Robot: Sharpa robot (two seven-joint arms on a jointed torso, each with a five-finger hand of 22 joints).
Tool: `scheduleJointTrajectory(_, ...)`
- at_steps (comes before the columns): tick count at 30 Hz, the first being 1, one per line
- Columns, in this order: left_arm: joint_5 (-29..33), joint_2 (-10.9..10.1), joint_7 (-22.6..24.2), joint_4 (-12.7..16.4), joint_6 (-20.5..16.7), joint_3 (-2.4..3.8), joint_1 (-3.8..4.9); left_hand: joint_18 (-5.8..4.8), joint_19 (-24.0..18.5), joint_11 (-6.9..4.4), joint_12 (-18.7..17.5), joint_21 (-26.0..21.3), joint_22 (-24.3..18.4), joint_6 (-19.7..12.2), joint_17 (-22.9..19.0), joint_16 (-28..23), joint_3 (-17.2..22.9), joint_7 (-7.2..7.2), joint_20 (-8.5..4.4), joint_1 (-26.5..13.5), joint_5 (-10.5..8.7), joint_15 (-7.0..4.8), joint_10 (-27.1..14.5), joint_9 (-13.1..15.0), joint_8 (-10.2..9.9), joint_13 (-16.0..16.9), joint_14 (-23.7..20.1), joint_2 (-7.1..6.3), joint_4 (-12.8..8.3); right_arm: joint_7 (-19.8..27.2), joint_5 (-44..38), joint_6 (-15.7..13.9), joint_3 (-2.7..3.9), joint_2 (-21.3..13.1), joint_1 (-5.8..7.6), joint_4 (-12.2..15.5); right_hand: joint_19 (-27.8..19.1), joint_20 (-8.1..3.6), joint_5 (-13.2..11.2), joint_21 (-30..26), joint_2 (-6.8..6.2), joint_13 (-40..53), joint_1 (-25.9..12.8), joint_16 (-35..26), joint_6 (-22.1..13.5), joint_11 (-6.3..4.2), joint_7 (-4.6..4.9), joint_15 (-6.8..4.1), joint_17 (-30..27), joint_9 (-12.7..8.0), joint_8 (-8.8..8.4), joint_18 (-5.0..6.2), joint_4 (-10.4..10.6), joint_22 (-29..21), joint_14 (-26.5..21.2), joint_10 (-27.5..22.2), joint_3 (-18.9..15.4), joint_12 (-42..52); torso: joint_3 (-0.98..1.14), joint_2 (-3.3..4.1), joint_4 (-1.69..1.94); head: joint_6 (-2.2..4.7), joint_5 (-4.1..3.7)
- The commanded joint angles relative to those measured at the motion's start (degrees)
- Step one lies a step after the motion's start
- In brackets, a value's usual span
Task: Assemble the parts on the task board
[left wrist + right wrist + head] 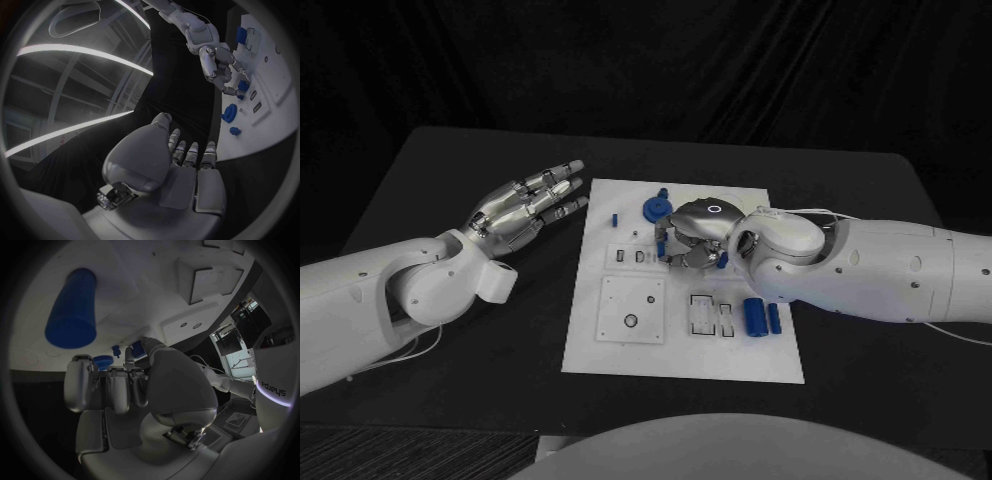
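The white task board (682, 345) lies mid-table. My right hand (697, 230) is down on its far middle, and its thumb and a finger pinch a small blue part (135, 347), which the left wrist view shows at the fingertips (242, 86). Beside that hand stand a blue gear (656, 208) and a small blue peg (615, 216). Two blue cylinders (762, 318) lie near the board's right edge, one of them large in the right wrist view (72, 310). My left hand (528, 205) hovers left of the board with its fingers spread and nothing in them.
The board has a square white plate (632, 310) with holes and slotted pockets (711, 315) toward its near side. Black table (473, 380) surrounds the board. My right forearm (877, 270) lies across the board's right side.
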Motion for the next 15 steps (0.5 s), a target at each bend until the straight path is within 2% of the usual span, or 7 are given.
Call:
scheduleJointTrajectory(1, 0.0, 0.1, 0.4, 0.0, 0.8, 0.05, -0.08, 0.99, -0.1, 0.5, 0.3, -0.3, -0.1, -0.3, 0.1, 0.3, 0.3, 0.2, 0.41, 0.1, 0.38, 0.35, 0.0, 0.1, 0.2, 0.0, -0.1, -0.18, 0.0, -1.5, -0.4, 1.4, -0.14, 0.0, -0.27, 0.0, 0.0, 0.43, -0.8, -0.4, -0.25, 15.1, -0.4, -0.3, -0.4, 0.59, -0.04, 0.41, 13.4, -0.2, -0.35, 1.06, -0.5, 10.7, 5.5, 6.0, 0.0, 0.2, 0.0, 0.01, 0.03, -0.01, 0.01)
scheduleJointTrajectory(8, 0.0, 0.0, 0.3, 0.0, 0.7, 0.05, -0.08, 0.99, -0.1, 0.5, 0.3, -0.3, -0.1, -0.3, 0.1, 0.3, 0.3, 0.2, 0.41, 0.1, 0.38, 0.35, 0.0, 0.1, 0.2, 0.0, -0.1, -0.18, 0.0, -1.4, -0.4, 1.1, -0.14, 0.0, -0.27, 0.0, 0.0, 0.63, -4.6, -0.6, -0.68, 15.1, -0.7, -0.4, -2.5, 0.93, 0.36, 0.67, 13.3, -0.6, -1.73, 1.09, -1.1, 10.6, 5.5, 6.0, -1.1, 0.2, -0.01, 0.0, 0.01, -0.01, 0.21)
scheduleJointTrajectory(10, 0.0, 0.0, 0.2, 0.0, 0.7, 0.05, -0.08, 0.99, -0.1, 0.51, 0.2, -0.3, -0.1, -0.3, 0.0, 0.3, 0.4, 0.21, 0.41, 0.1, 0.37, 0.36, -0.1, 0.1, 0.2, 0.0, -0.1, -0.18, 0.0, -1.2, -0.7, 0.7, -0.14, -0.1, -0.27, 0.0, 0.0, 0.72, -6.5, -0.7, -1.06, 15.1, -0.8, -0.4, -3.5, 1.01, 0.43, 0.74, 13.3, -0.6, -2.01, 1.1, -1.2, 10.6, 5.5, 6.0, -1.9, 0.2, -0.02, 0.01, -0.01, -0.01, 0.25)
scheduleJointTrajectory(12, 0.0, -0.1, 0.2, 0.0, 0.7, 0.05, -0.08, 0.99, -0.1, 0.51, 0.2, -0.3, -0.1, -0.3, 0.0, 0.3, 0.4, 0.21, 0.41, 0.1, 0.37, 0.36, -0.1, 0.1, 0.2, 0.0, -0.1, -0.18, 0.0, -1.1, -1.4, 0.3, -0.14, -0.2, -0.27, 0.0, 0.0, 0.75, -7.3, -0.6, -1.38, 15.1, -0.6, -0.4, -4.0, 1.01, 0.41, 0.75, 13.3, -0.5, -2.03, 1.09, -1.3, 10.6, 5.5, 6.0, -2.3, 0.2, -0.02, 0.01, -0.01, -0.01, 0.28)
scheduleJointTrajectory(15, 0.0, -0.2, 0.1, 0.0, 0.6, 0.05, -0.08, 0.99, -0.1, 0.51, 0.2, -0.3, -0.1, -0.3, 0.0, 0.3, 0.4, 0.21, 0.41, 0.1, 0.37, 0.36, -0.1, 0.1, 0.2, 0.0, -0.1, -0.18, 0.0, -0.9, -2.5, -0.2, -0.14, -0.3, -0.27, 0.0, 0.1, 0.74, -10.8, -0.5, -2.28, 15.1, -0.9, -0.4, -5.1, 0.94, 0.31, 0.71, 13.3, -0.2, -1.74, 1.07, -0.3, 10.7, 5.5, 6.0, -3.8, 0.2, -0.02, 0.01, 0.01, -0.01, 0.21)
